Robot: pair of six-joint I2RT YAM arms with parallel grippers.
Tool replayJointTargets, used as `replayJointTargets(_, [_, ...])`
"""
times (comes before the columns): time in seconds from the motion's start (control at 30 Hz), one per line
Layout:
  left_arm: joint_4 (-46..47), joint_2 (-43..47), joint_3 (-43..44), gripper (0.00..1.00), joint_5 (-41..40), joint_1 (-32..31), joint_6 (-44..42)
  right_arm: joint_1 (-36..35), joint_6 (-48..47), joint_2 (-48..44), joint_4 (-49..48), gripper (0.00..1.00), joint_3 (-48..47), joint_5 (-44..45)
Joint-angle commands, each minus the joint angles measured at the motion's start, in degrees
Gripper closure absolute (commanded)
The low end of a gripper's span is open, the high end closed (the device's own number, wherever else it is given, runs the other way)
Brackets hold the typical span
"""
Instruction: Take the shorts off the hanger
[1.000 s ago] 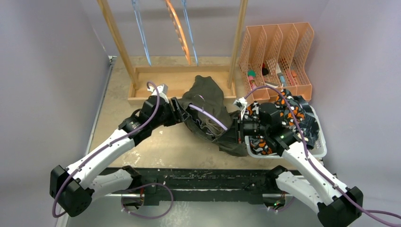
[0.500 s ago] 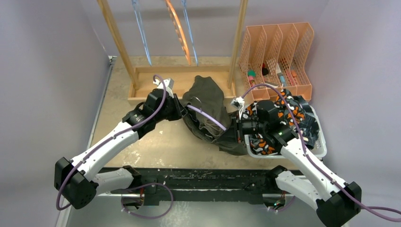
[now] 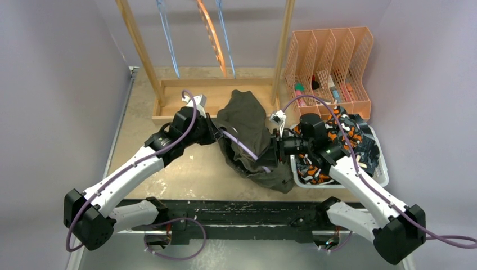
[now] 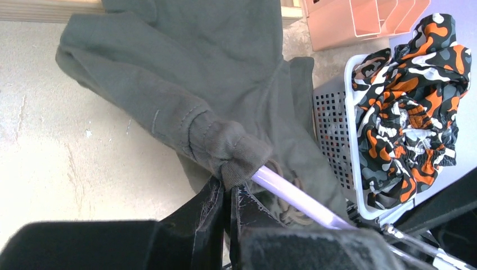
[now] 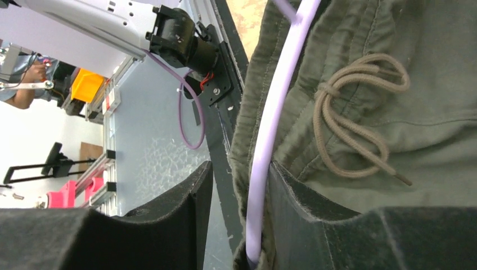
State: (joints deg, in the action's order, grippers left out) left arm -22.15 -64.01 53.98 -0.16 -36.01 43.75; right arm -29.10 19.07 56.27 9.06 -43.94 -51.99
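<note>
Since the earlier frame our left gripper (image 3: 212, 132) has snapped shut, and our right gripper (image 3: 274, 152) has come off the basket (image 3: 382, 177) and opened wider. The olive shorts (image 3: 250, 132) hang above the table between our two grippers, and the purple hanger (image 3: 242, 147) is inside them. The hanger runs on a slant from the left gripper to the right one. In the left wrist view our left gripper (image 4: 228, 194) has its fingers together, pinching a bunched fold of the olive shorts (image 4: 197, 73), with the hanger (image 4: 287, 194) poking out just beside it. In the right wrist view our right gripper (image 5: 239, 191) has its fingers apart, and the hanger (image 5: 275, 112) runs between them beside the drawstring (image 5: 349, 124). We think the right gripper must close on the hanger next. Only the top view shows the whole slant.
</note>
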Motion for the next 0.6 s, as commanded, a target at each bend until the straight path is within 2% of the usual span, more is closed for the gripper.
replayJointTargets(0.0, [2.6, 1.4, -0.2, 1.00, 1.6, 0.0, -0.1, -0.5, 0.1, 2.7, -6.2, 0.56, -3.9, -1.7])
replayJointTargets(0.13, [2.8, 1.7, -0.8, 1.00, 1.4, 0.0, 0.9, -1.8, 0.5, 6.3, -6.6, 0.54, -4.0, 0.6])
replayJointTargets(0.3, [3.1, 2.1, -1.6, 1.00, 0.6, 0.0, 2.2, -7.5, 0.9, 8.0, -8.2, 0.39, -3.3, 7.2])
replayJointTargets(0.43, [2.6, 1.9, -1.7, 1.00, 0.3, 0.0, 2.6, -11.3, 4.0, 6.9, -14.8, 0.31, 1.2, 16.5])
replayJointTargets(0.57, [2.5, 2.2, -2.1, 1.00, 0.3, 0.0, 3.0, -14.3, 6.9, 4.0, -22.8, 0.25, 6.9, 30.6])
